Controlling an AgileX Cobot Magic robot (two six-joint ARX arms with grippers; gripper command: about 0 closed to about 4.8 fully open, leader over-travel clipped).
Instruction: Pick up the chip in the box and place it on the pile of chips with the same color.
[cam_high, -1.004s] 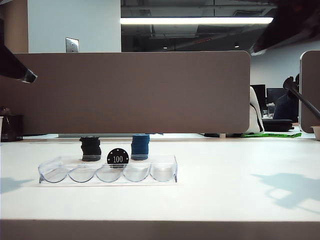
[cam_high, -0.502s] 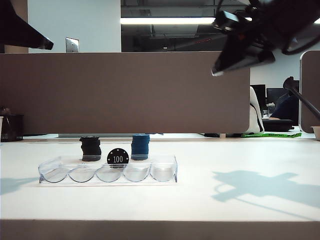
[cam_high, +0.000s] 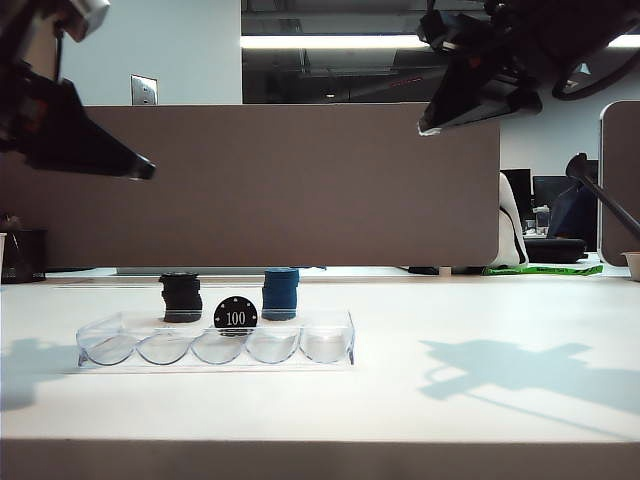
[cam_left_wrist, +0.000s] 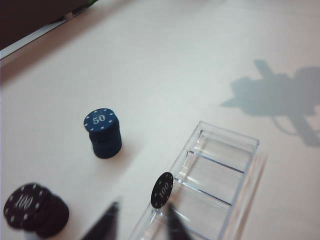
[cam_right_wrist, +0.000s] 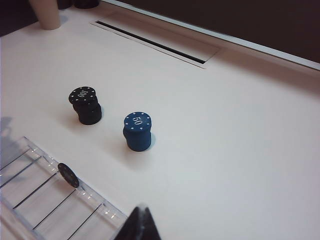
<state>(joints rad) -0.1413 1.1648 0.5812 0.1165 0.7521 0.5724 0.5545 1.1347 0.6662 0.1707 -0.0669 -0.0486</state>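
Chip: the black chip (cam_high: 236, 316) marked "100" is standing on its edge in the middle groove of the box, against the far wall, its printed face turned toward the exterior camera; it is also showing in the left wrist view (cam_left_wrist: 162, 189) and in the right wrist view (cam_right_wrist: 68, 175).
Box: the clear box (cam_high: 325, 345) is lying lengthwise on the table (cam_high: 480, 330), left of centre in the exterior view, with its other four grooves holding nothing.
Black pile: the pile of black chips (cam_high: 181, 297) is standing on the table just behind the box, behind and left of the chip as the exterior camera sees it, not touching the box.
Blue stack: the blue chip stack (cam_high: 281, 293), its top chip reading "50", is standing behind the box to the right of the black pile, with a gap between the two.
Left gripper: the left gripper (cam_left_wrist: 140, 220) is hanging high over the left end of the table, well above the box, touching nothing; its jaws are standing apart and holding nothing, the chip lying just beyond their tips in the wrist view.
Right gripper: the right gripper (cam_right_wrist: 141, 221) is hanging high on the right side, well clear of the box and both piles; its jaws are pressing together at the tips and gripping nothing.
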